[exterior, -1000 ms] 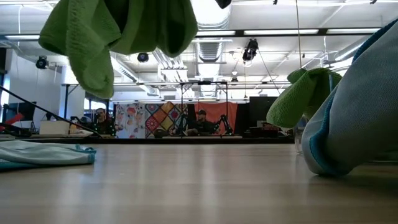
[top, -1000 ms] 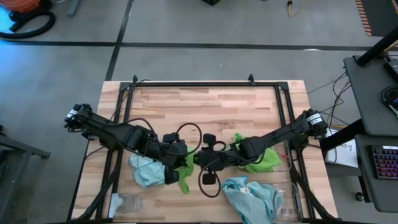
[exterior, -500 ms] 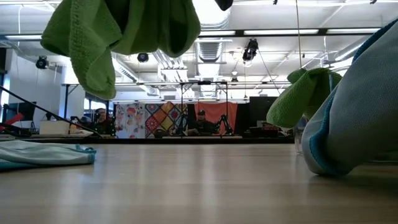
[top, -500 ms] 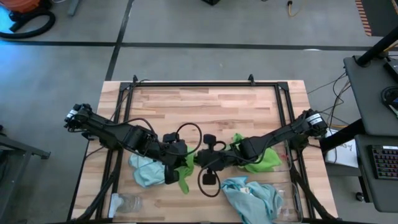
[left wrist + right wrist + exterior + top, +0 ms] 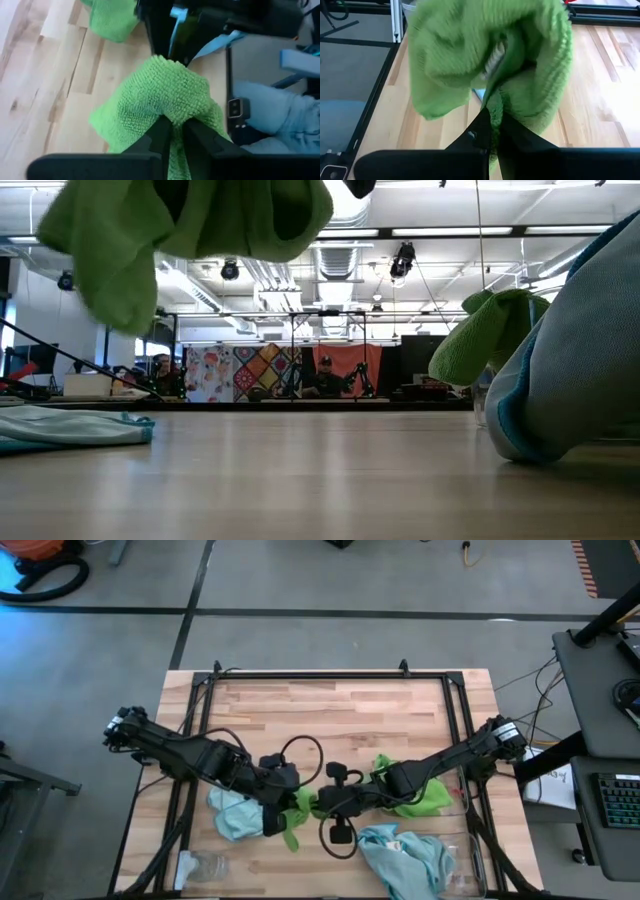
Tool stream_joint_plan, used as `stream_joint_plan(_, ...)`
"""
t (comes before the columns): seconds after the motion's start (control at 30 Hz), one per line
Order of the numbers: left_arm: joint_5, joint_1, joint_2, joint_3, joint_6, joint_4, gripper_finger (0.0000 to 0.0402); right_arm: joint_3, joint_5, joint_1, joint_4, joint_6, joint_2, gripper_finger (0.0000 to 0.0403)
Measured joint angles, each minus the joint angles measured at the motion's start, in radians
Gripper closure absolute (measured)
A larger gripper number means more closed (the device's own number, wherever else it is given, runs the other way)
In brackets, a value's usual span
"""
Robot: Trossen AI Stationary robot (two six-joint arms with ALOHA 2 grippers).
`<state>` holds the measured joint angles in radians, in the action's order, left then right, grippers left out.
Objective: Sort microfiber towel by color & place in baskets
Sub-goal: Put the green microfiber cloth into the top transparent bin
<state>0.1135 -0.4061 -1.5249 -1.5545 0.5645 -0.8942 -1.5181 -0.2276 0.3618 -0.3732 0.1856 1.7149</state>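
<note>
The wooden tabletop (image 5: 330, 710) fills the frame's middle. Low centre, both grippers meet on 1 lime green towel (image 5: 297, 810), held clear of the wood. The left gripper (image 5: 172, 131) has its fingers clenched on a fold; the right gripper (image 5: 492, 131) pinches the same cloth. The handover likely goes best if 1 side lets go only once the other's hold is sure. At lower right, 2 clear baskets: 1 (image 5: 462, 802) holds green towels, the other (image 5: 472, 862) blue towels.
</note>
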Motion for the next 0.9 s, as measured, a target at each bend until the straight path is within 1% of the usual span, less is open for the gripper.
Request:
stream_joint_plan(0.13,-0.004,0.000,0.000,-0.035,0.020,-0.013,0.0343,0.000,0.000,0.000,-0.032,0.000,0.000,0.0394)
stream_joint_plan(0.33,-0.048,0.000,0.001,-0.071,0.022,-0.027,0.0288,0.000,0.000,0.000,-0.066,0.030,0.000,0.0394)
stream_joint_plan(0.43,-0.046,0.001,0.001,-0.095,0.031,-0.107,0.0267,0.000,0.000,0.000,-0.094,0.050,0.000,0.0394)
stream_joint_plan(0.53,-0.007,0.003,0.001,-0.124,0.062,-0.217,0.0259,0.000,0.000,0.002,-0.135,0.086,-0.011,0.0394)
stream_joint_plan(0.7,0.084,0.004,0.001,-0.154,0.074,-0.356,0.0258,-0.001,0.000,0.015,-0.189,0.152,-0.080,0.0394)
stream_joint_plan(0.83,0.088,0.004,0.002,-0.154,0.074,-0.402,0.0258,-0.001,-0.012,0.034,-0.231,0.219,-0.154,0.0394)
stream_joint_plan(0.9,0.089,0.004,0.002,-0.154,0.074,-0.416,0.0258,-0.001,-0.034,0.048,-0.249,0.246,-0.196,0.0394)
